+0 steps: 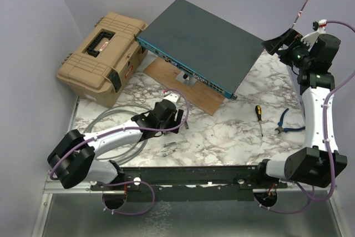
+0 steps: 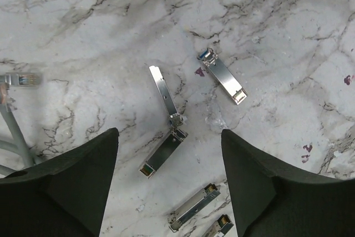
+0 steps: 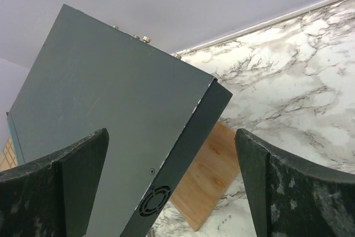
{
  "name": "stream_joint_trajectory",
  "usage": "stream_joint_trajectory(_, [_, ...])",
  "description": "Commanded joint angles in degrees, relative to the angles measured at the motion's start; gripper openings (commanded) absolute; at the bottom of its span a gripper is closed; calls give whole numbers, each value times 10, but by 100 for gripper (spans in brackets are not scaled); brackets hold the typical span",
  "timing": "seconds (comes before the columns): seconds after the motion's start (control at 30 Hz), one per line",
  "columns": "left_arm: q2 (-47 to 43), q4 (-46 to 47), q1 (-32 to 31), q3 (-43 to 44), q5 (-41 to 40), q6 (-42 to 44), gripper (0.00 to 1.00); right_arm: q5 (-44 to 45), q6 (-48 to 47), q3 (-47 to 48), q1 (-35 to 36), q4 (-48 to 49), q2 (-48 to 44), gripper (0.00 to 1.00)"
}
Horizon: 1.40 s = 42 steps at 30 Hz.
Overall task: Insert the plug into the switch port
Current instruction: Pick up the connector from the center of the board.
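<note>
From the top, the switch (image 1: 202, 40) leans on a wooden board (image 1: 202, 99) at the back. The tan toolbox (image 1: 102, 56) beside it has its lid shut. Left wrist: the left gripper (image 2: 168, 137) is open wide, empty, over small metal plugs (image 2: 223, 76) on the table (image 2: 111, 15). Right wrist: the right gripper (image 3: 172, 137) is open, near the switch.

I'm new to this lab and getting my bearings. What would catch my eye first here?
The big grey-teal switch sits on a wooden board at the back centre, with a tan toolbox to its left. Small metal plugs lie scattered on the marble table right under the open left gripper. The open right gripper hovers by the switch's right corner.
</note>
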Motion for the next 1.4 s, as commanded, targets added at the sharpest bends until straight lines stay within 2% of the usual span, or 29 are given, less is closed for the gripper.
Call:
stream_joint_trajectory(0.0, [4, 5, -23, -14, -5, -22, 75, 16, -9, 16, 3, -15, -2, 100])
stream_joint_trajectory(0.4, [-8, -47, -37, -13, 83, -34, 65, 18, -6, 15, 4, -15, 6, 100])
stream_joint_trajectory(0.67, [31, -56, -38, -6, 116, -31, 64, 16, -3, 14, 4, -12, 7, 100])
stream_joint_trajectory(1.0, [65, -66, -32, -5, 88, -28, 64, 16, -3, 12, 5, -11, 8, 100])
stream_joint_trajectory(1.37, [100, -22, 27, 6, 64, 0, 65, 14, -2, 14, 7, -9, 11, 100])
